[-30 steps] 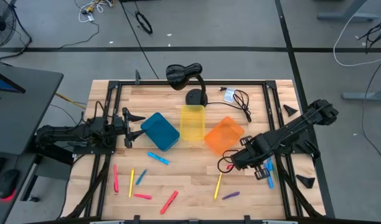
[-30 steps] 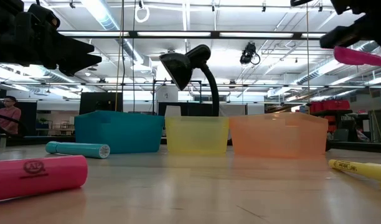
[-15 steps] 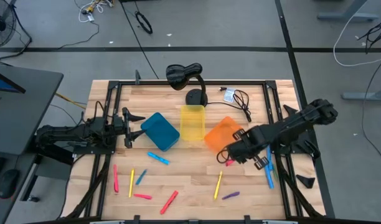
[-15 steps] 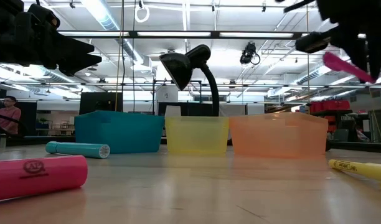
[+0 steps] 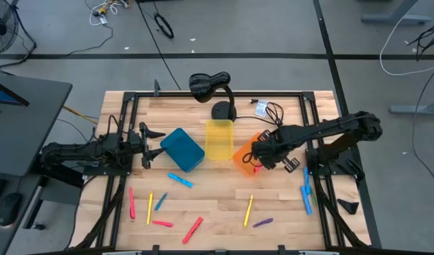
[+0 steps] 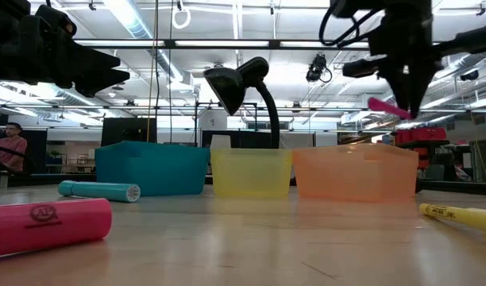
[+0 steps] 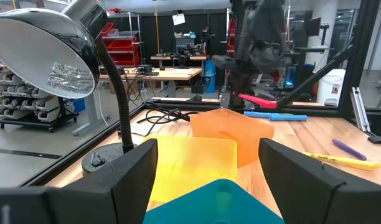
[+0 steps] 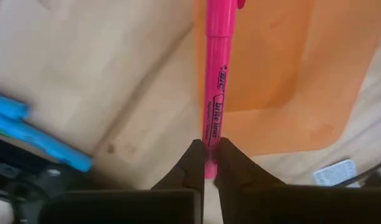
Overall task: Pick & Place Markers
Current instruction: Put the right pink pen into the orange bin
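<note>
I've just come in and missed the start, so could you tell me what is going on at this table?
The robot is sorting markers into bins. Its right gripper is shut on a pink marker and holds it over the near edge of the orange bin, not yet released. The left gripper waits open at the table's left side, beside the blue bin. A yellow bin stands between the two, and more markers lie scattered on the wooden table.

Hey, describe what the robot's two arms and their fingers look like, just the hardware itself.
Both arms are matte black, built from chunky jointed segments. The left gripper ends in two dark, flat, tapering fingers. The right gripper has the same black fingers, narrowing to slim tips. A black cable loops beside the right arm's wrist in the low view.
</note>
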Controlling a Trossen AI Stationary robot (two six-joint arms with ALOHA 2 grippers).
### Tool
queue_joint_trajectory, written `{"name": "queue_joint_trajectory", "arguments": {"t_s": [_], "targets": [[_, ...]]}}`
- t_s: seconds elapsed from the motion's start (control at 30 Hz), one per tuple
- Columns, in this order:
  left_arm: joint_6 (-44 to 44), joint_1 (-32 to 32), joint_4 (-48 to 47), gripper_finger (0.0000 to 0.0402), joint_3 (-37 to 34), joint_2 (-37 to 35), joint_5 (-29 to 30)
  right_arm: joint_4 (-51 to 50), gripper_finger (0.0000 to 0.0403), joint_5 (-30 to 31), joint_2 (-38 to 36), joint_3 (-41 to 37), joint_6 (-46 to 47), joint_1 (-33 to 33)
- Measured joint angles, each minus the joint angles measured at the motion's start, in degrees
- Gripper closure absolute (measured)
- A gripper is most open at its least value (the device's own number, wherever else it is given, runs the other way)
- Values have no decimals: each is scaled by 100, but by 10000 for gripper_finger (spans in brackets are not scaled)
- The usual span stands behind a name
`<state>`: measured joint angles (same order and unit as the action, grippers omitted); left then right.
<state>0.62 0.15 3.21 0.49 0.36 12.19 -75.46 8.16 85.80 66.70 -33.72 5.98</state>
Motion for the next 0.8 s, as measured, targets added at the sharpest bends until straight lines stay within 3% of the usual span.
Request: {"name": "queue_joint_trajectory", "arguments": {"t_s": [0.43, 0.8], "targets": [[0, 0, 1, 115, -1, -1, 0, 478, 387, 509, 502, 0, -1004, -768], [0, 0, 1, 115, -2, -1, 0, 972, 387, 790, 1060, -1, -1256, -1034]]}}
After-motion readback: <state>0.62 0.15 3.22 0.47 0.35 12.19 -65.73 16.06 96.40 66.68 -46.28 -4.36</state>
